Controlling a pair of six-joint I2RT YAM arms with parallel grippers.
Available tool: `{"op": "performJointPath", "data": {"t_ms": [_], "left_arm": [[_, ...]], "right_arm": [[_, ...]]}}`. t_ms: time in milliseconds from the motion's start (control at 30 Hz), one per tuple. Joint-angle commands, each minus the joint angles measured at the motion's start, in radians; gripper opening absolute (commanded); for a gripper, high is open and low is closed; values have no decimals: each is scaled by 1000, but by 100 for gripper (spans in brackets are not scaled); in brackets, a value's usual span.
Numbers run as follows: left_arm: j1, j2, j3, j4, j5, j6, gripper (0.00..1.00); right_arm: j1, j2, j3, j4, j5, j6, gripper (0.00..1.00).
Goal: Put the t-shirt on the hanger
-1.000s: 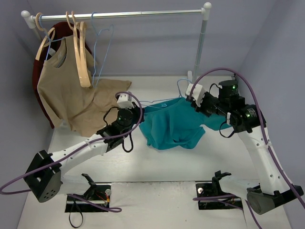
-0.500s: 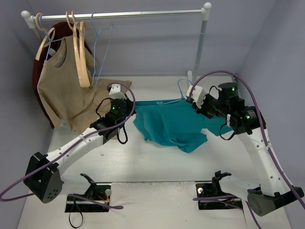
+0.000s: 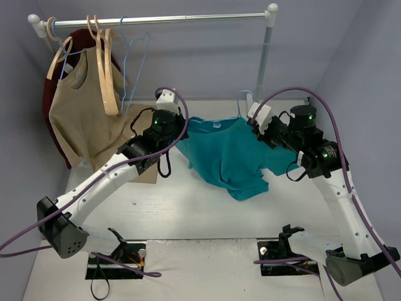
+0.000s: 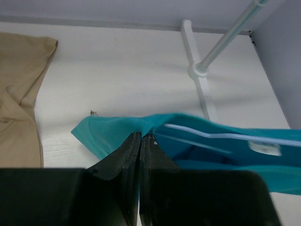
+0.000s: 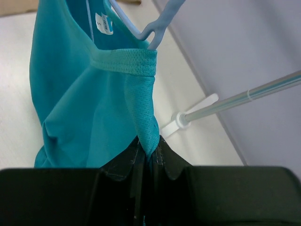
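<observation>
The teal t-shirt hangs stretched between my two grippers, lifted off the table. My left gripper is shut on its left shoulder edge, seen up close as teal cloth pinched at the gripper tips. My right gripper is shut on the other shoulder; a strip of teal cloth runs down into the closed gripper. The light-blue wire hanger lies inside the shirt's neck opening. Its hook sticks out past the collar, and shows as a small loop from above.
A clothes rail on a white post spans the back. On it hang a tan sleeveless top, wooden hangers and blue wire hangers. A tan cloth lies on the table left of the shirt.
My left gripper has risen and moved back toward the rail, carrying the shirt's shoulder. The shirt has come up off the table and now hangs between both grippers. The right gripper barely moved.
</observation>
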Motion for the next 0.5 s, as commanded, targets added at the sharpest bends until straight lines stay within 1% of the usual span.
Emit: {"op": "performJointPath", "data": {"t_ms": [0, 67, 100, 200, 233, 333, 433, 467], "left_arm": [[-50, 21, 169, -75, -10, 78, 0], [-74, 36, 220, -97, -26, 123, 0], [-83, 54, 269, -102, -40, 133, 0], [-100, 94, 358, -147, -39, 160, 0], [-113, 103, 410, -152, -40, 175, 0], [-144, 130, 481, -157, -45, 212, 0], [-153, 157, 536, -171, -40, 241, 0], [-153, 169, 576, -177, -36, 247, 0]], "right_arm": [[-9, 12, 34, 217, -51, 69, 0], [-7, 32, 51, 255, -96, 85, 0], [-4, 41, 67, 264, -106, 91, 0], [3, 61, 80, 306, -122, 105, 0], [7, 62, 80, 335, -122, 109, 0], [7, 72, 94, 390, -136, 125, 0], [7, 98, 153, 398, -165, 113, 0], [7, 113, 172, 393, -168, 100, 0]]}}
